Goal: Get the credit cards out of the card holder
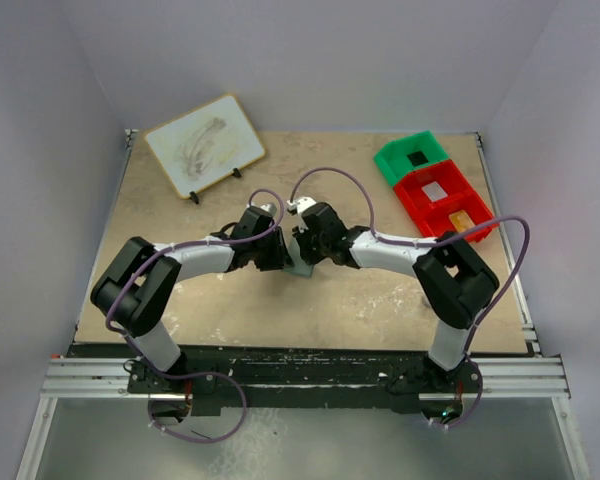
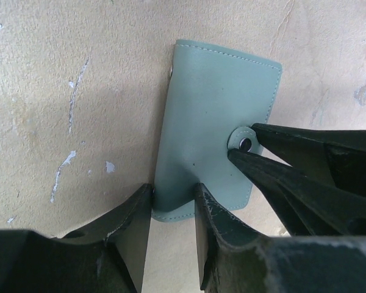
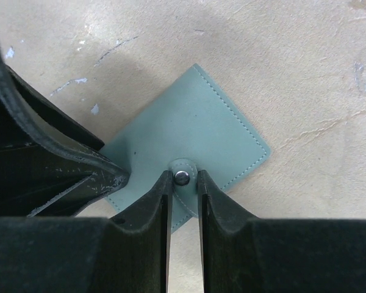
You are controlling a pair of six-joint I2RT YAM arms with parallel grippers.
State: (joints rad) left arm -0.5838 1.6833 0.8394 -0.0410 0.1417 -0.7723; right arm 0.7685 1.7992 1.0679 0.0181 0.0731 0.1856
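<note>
Holder: flat grey-green stitched card holder [image 2: 213, 116], folded shut, mid-way across the beige speckled table [image 3: 305, 55]; no cards showing.
Left gripper [image 2: 172, 198]: narrow, nipped on the holder's near end.
Right gripper [image 3: 182, 183]: almost closed, pinching the round snap tab [image 3: 183, 206] either side of its metal stud [image 3: 182, 177].
Step (judged): popping the snap.
Risk 1: tab slips from the smooth fingers if the pull runs along them.
Risk 2: left hold covers one end only, so the holder may pivot or lift instead of opening.
</note>
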